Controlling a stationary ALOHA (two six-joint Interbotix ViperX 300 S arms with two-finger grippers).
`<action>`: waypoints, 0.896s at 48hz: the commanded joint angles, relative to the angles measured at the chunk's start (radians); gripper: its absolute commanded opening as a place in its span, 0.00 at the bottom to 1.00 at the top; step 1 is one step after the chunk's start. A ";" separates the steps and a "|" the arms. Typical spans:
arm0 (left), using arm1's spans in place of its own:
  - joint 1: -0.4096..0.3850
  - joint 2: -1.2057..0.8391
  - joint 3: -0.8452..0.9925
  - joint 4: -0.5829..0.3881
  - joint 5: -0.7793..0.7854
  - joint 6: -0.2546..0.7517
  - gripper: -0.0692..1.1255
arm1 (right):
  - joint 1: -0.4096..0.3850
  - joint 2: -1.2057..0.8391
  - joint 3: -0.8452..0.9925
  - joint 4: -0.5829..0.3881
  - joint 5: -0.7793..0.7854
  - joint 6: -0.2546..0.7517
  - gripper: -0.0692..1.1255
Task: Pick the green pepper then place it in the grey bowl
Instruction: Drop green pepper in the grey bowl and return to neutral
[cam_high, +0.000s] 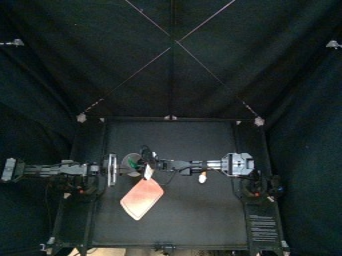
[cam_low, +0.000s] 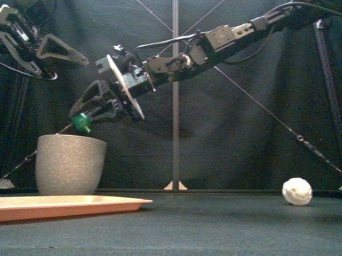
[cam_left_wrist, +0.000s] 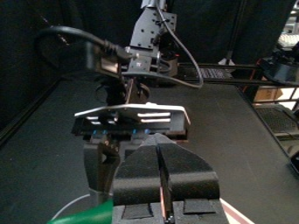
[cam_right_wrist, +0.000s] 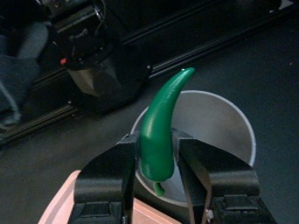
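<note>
We see the black surface (cam_high: 201, 215) carrying a flat pink tray (cam_low: 67, 206) toward the front left, and behind the tray the grey cup (cam_low: 70, 163) stands upright. The right hand (cam_low: 91, 113), on an arm reaching in past the middle, is clamped on the green pepper (cam_right_wrist: 162, 122), which hangs just above the cup's mouth. The left hand (cam_left_wrist: 162, 162) rests at the left, jaws pressed together. A small pale toy (cam_low: 297, 191) lies well apart at the right.

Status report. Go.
Right gripper shut on green pepper, above grey bowl. Left gripper shut, idle at left. Nothing blocking the bowl.
</note>
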 joint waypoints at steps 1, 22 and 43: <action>0.002 0.003 -0.015 0.002 -0.008 0.002 0.11 | -0.006 -0.008 -0.058 -0.006 0.025 -0.003 0.65; 0.003 0.003 -0.011 0.002 -0.008 0.002 0.11 | -0.014 -0.041 -0.048 -0.020 0.054 -0.005 0.82; 0.008 0.003 -0.014 0.002 -0.031 0.002 0.10 | 0.026 -0.288 0.262 -0.110 -0.074 -0.006 0.82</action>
